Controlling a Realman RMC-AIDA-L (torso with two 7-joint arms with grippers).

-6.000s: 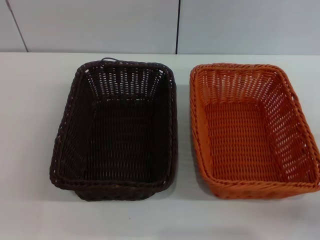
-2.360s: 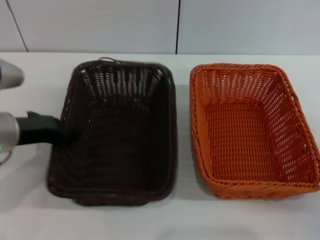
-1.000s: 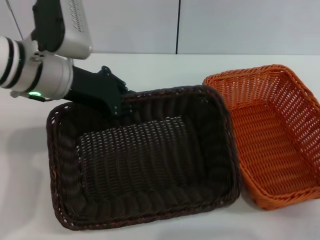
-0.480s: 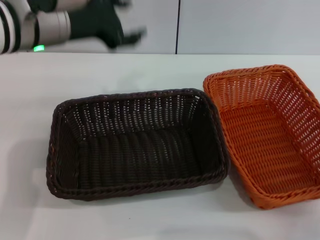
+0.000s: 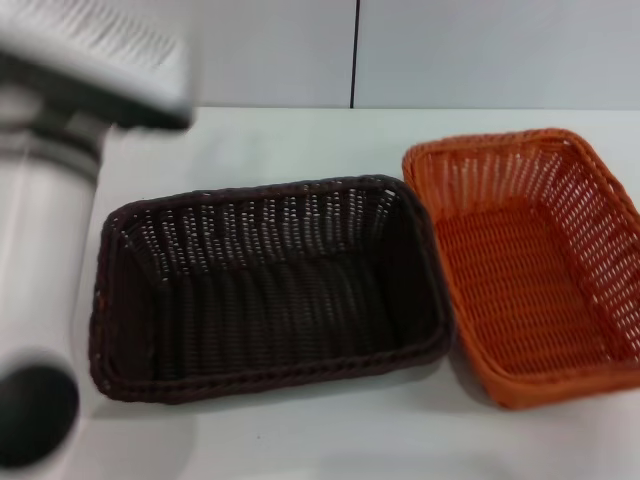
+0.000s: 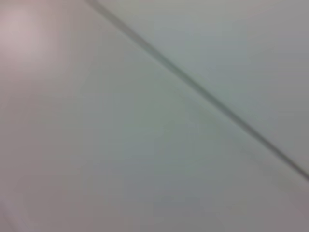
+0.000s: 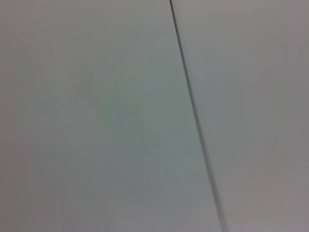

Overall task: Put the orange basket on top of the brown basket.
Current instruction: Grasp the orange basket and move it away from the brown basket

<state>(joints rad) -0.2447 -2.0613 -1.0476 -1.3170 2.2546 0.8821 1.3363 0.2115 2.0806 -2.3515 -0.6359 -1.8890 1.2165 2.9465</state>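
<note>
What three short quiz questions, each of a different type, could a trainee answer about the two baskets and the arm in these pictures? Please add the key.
1. True or false: the orange basket already sits on top of the brown basket.
2. Multiple choice: in the head view, the orange basket is A) on the robot's left of the brown basket, B) on the robot's right of it, C) inside it.
3. Fill in: both baskets rest on the white ____.

Key: 1. False; they lie side by side, rims close together. 2. B. 3. table. The left arm shows at the left edge of the head view; no gripper is visible.
</note>
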